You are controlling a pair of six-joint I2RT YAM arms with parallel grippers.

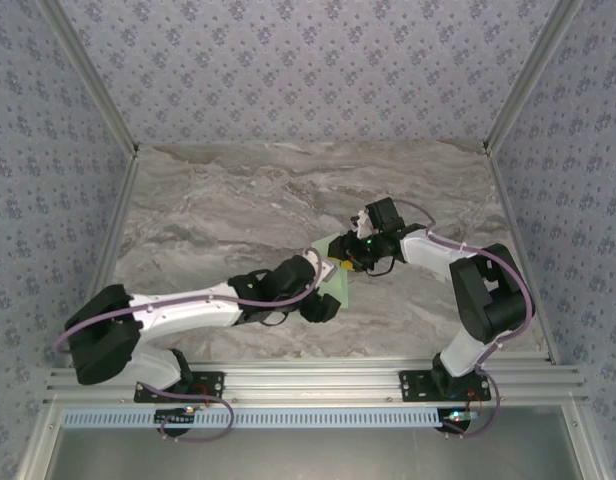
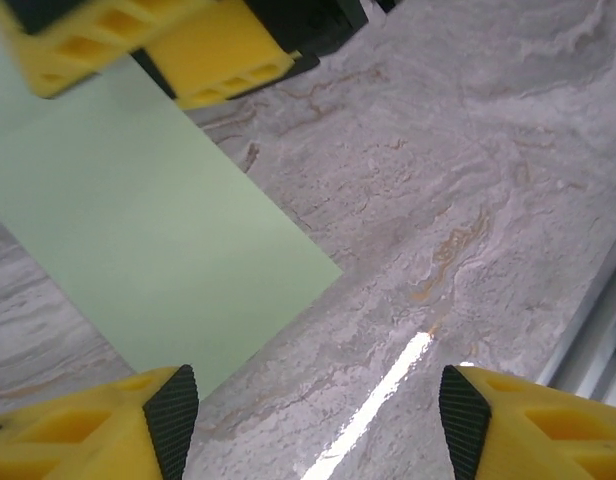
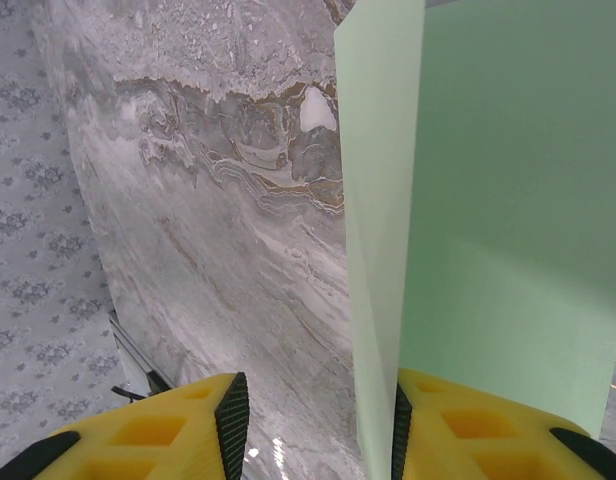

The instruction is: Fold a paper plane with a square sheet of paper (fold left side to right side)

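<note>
On the table (image 1: 218, 200), one square sheet of paper (image 2: 158, 250); left gripper (image 2: 318, 420) open, empty; right gripper (image 3: 316, 425) parted around its edge.

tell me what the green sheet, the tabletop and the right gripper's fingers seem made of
square sheet of paper: thin matte pale green paper, one flap bent upward.
tabletop: grey veined marble look, glossy with a light streak; possibly laminate.
right gripper's fingers: yellow ribbed plastic, seemingly, with black rubbery-looking pads.
</note>
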